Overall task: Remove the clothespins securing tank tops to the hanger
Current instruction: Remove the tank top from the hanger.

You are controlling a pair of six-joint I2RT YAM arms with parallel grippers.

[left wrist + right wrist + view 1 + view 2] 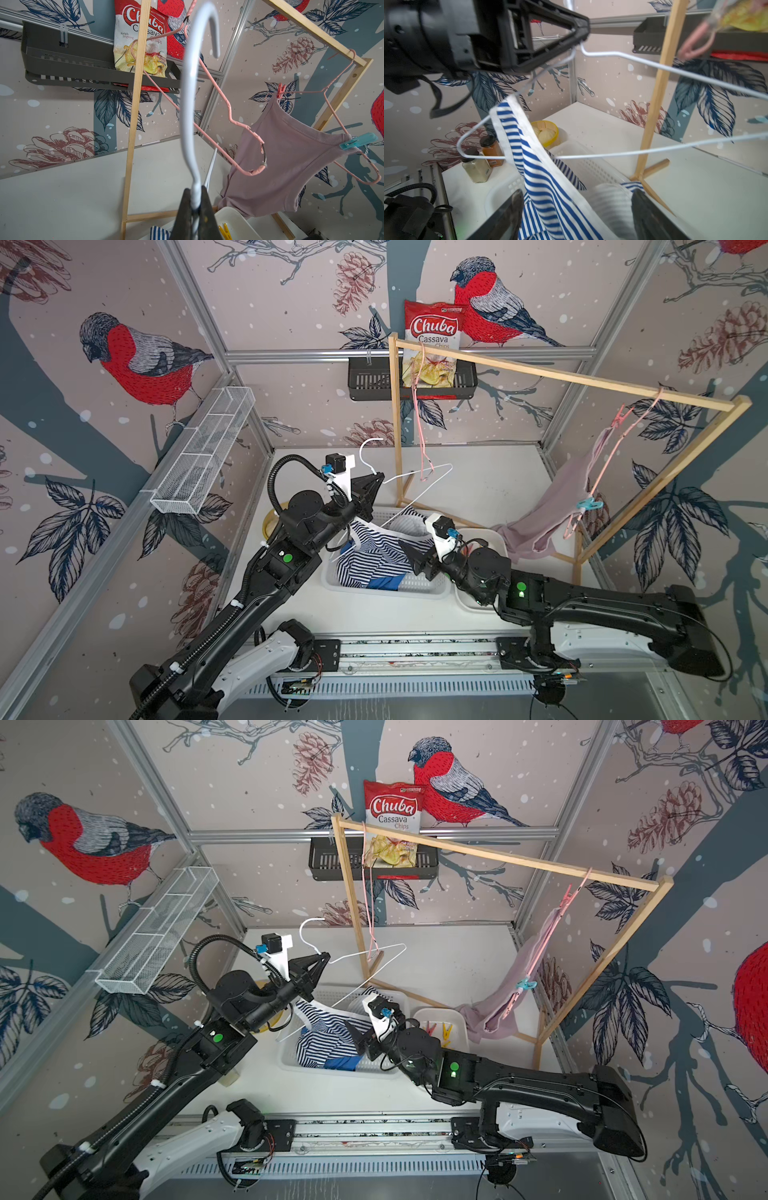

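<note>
Gripping the neck of a white wire hanger (pixel 187 104), the left pincer (pixel 195 204) is pressed together on the wire and holds it up over the counter (pixel 478 489) on the left. A striped tank top (pixel 537 162) is draped by one strap over one shoulder of that hanger. It trails down into a white basket (pixel 415 587), where a plain blue top (pixel 384 583) lies. No clothespin shows on this hanger.

Just beside the striped fabric, the right pincer (pixel 577 192) stands with its jaws wide apart, holding nothing. Next comes a small white tray (pixel 440 1011) with a red clothespin (pixel 431 1028) and a yellow clothespin (pixel 446 1031) in it.

At far right, a mauve tank top (pixel 291 162) hangs on a pink hanger (pixel 367 183) hooked over a wooden rack (pixel 135 104). A red-pink clothespin (pixel 281 90) pins one strap and a teal clothespin (pixel 358 141) the other.

The step in hand looks like slipping the other striped strap onto the wire. It would go best with the left clamp kept firm so the hanger cannot swing. The right pincer should take only the other strap and draw it over the hanger's free shoulder. For the two pins on the mauve top, squeezing each pin's tail ends rather than tugging the cloth seems safest.

On a black wall shelf (pixel 365 381) behind the rack, a red and white chip bag (pixel 434 329) reads "Chuba Cassava Chips". Its smaller print appears to say "Keripik Singkong".
</note>
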